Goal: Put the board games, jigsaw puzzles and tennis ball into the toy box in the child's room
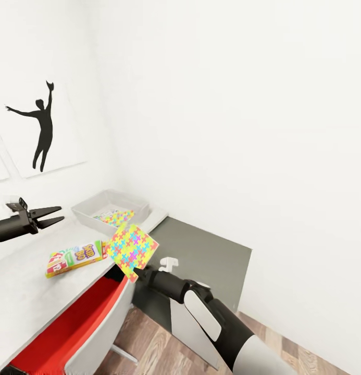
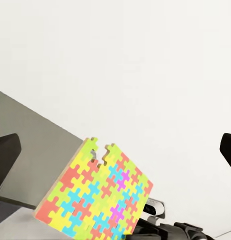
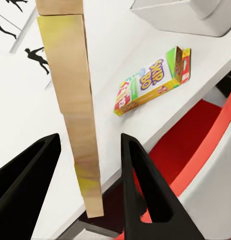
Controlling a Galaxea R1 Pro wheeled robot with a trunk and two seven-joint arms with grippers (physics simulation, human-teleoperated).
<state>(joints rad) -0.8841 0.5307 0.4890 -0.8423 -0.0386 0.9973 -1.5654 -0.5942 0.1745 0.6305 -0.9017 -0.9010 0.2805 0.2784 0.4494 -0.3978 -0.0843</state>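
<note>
My right gripper [image 1: 137,273] is shut on the lower corner of a jigsaw puzzle [image 1: 131,249], a sheet of yellow, pink, blue and green pieces, held tilted in the air above the table's front edge. In the right wrist view the puzzle [image 3: 70,100] stands edge-on between the black fingers [image 3: 140,185]. The pale grey toy box [image 1: 91,207] sits just beyond it against the wall, with another puzzle [image 1: 115,217] lying inside. A board game [image 1: 76,257] lies flat on the table [image 1: 24,291]. My left gripper [image 1: 58,214] hovers open above the table, left of the toy box.
A red chair [image 1: 76,325] is tucked under the table's front edge, below the held puzzle. The dark grey corner section [image 1: 211,250] lies to the right of the toy box. A black silhouette picture [image 1: 42,130] hangs on the white wall. Wood-plank floor [image 1: 305,354] is at lower right.
</note>
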